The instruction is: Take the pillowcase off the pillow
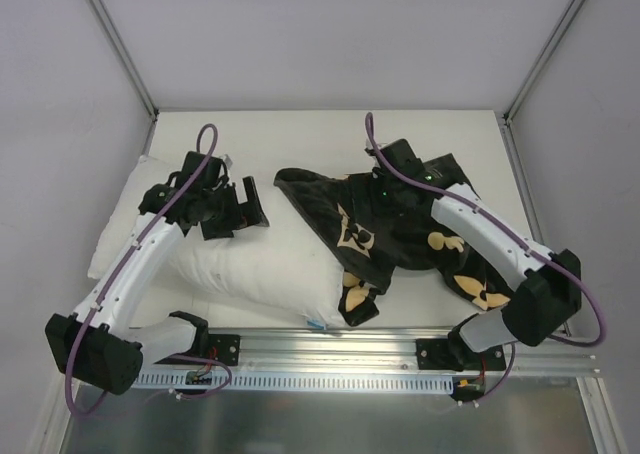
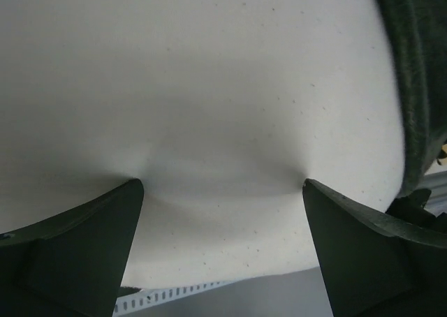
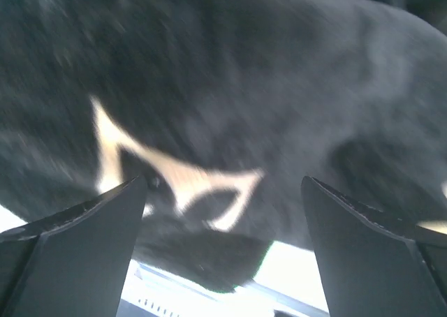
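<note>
pillowcase (image 3: 230,86) motif blurred (star, perhaps), pillow (image 2: 209,107) cropped

velvety black pillowcase (image 1: 400,229), smooth matt pillow (image 1: 250,264)

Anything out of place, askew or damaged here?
Nothing is damaged or spilled. The pillowcase lies crumpled in a heap, its left edge lapping over the right end of the pillow, so I cannot tell whether it is fully off. Both tools are open, the left tool on the pillow, the right tool above the fabric.

One pillow (image 1: 260,264), one pillowcase (image 1: 320,199), two arms (image 1: 140,264) (image 1: 490,229), two hands: left hand (image 2: 223,188), right hand (image 3: 223,184).
</note>
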You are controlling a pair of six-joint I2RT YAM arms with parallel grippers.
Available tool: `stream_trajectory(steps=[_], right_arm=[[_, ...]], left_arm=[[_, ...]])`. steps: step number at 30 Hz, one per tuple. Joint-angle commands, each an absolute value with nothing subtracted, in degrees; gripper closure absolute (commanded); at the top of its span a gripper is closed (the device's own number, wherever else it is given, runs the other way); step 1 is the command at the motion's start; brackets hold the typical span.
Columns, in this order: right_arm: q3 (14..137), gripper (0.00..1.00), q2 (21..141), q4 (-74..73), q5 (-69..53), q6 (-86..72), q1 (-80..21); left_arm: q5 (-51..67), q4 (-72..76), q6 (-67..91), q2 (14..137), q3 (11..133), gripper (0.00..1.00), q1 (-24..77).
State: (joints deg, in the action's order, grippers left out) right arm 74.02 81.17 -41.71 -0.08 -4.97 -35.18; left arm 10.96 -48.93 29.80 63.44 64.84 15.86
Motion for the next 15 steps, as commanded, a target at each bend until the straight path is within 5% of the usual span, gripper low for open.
stream_trajectory(steps=[1, 3, 5, 6, 8, 9, 10, 11, 15], right_arm=[[79.62, 0.04, 85.07, -37.63, -7.72, -2.64, -36.21], [81.56, 0.03, 87.70, -36.39, -12.82, -2.72, -36.56], [82.79, 0.07, 91.13, -36.30, -14.23, -3.16, -36.83], [82.88, 0.13, 91.84, -36.30, -14.41, -3.60, -36.74], [82.79, 0.39, 92.81, -36.12, -13.89, -4.04, -36.83], [82.53, 0.51, 92.73, -36.21, -13.36, -4.48, -36.74], [82.44, 0.81, 92.12, -36.30, -12.66, -4.48, -36.56], [82.01, 0.98, 91.59, -36.30, -10.22, -4.66, -36.48], [78.85, 0.99, 86.59, -36.48, -5.89, -7.29, -29.39]], left_arm=[[6.33, -46.50, 31.90, 65.81, 62.32, 0.01, 18.89], [6.42, -45.88, 31.99, 67.32, 61.00, 0.05, 19.33], [6.24, -44.83, 32.25, 68.20, 60.03, 0.24, 19.69], [6.24, -44.65, 32.34, 68.38, 59.86, 0.56, 19.69], [6.15, -44.56, 32.35, 68.55, 60.29, 0.91, 19.69], [6.07, -44.56, 32.43, 68.82, 60.55, 1.00, 19.69], [6.06, -44.56, 32.52, 68.82, 60.73, 1.00, 19.60], [5.19, -44.56, 32.78, 68.73, 61.08, 1.00, 19.69], [3.34, -44.65, 32.52, 67.15, 62.05, 1.00, 18.73]])
